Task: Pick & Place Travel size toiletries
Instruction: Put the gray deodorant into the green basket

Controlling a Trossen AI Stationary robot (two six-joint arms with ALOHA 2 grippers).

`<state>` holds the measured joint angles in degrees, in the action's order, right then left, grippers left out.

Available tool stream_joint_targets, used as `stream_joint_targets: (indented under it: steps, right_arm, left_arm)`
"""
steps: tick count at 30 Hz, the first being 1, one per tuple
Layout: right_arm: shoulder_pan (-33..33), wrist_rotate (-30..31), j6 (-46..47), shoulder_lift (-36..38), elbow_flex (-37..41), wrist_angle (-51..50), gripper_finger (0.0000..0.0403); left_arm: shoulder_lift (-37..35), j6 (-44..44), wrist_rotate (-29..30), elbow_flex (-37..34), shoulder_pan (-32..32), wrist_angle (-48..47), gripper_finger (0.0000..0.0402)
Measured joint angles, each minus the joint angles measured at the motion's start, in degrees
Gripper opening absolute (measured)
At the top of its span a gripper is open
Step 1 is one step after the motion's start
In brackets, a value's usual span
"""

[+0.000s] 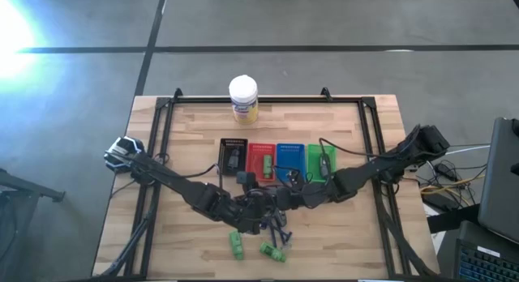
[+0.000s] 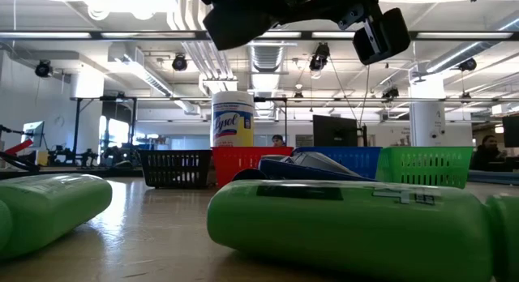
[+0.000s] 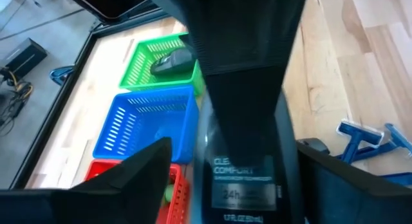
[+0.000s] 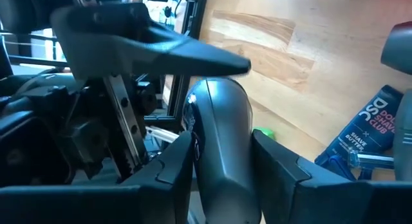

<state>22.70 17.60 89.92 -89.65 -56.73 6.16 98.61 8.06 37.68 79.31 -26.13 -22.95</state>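
Grey deodorant stick [image 4: 219, 134]: held up between the two grippers above the tabletop [image 1: 340, 249], in front of the tray row.
Right gripper [image 4: 222, 159]: fingers closed on the stick's grey body, one on each side.
Left gripper [image 3: 225, 179]: fingers spread wide either side of the stick's label, not pinching.
Long axis: runs from one gripper to the other.
Blue tray [image 3: 151, 124]: just beyond the stick, beside the green tray [image 3: 164, 60].
Judgement: handover; the right arm carries next.
Green bottles [image 1: 272, 251]: lying on the tabletop, nearer the front edge.

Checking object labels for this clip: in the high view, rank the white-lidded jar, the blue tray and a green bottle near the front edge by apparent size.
1. blue tray
2. white-lidded jar, somewhat smaller than the tray
3. green bottle, smallest
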Motion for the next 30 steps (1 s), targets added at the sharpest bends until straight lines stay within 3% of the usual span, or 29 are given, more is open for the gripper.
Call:
stream_joint_targets:
  steps: [5,19,24,30]
  right_arm:
    - [0.20,-0.08,-0.08,0.00,-0.02,-2.71,0.0120]
    - [2.69,2.56,4.07,0.87,0.09,-14.23,0.0119]
    - [6.54,9.78,9.75,4.75,0.07,-24.18,0.0119]
    - [15.10,24.52,27.74,12.86,-0.02,-48.73,0.0118]
  left_arm:
    - [-0.04,1.36,0.08,0.02,-0.10,-2.62,0.0324]
    - [-0.28,14.48,-0.19,0.02,-2.60,-19.70,0.0325]
    - [-0.33,18.83,-4.85,0.04,-2.72,-22.14,0.0327]
    - [-0.51,22.99,-6.08,0.04,-2.73,-22.62,0.0323]
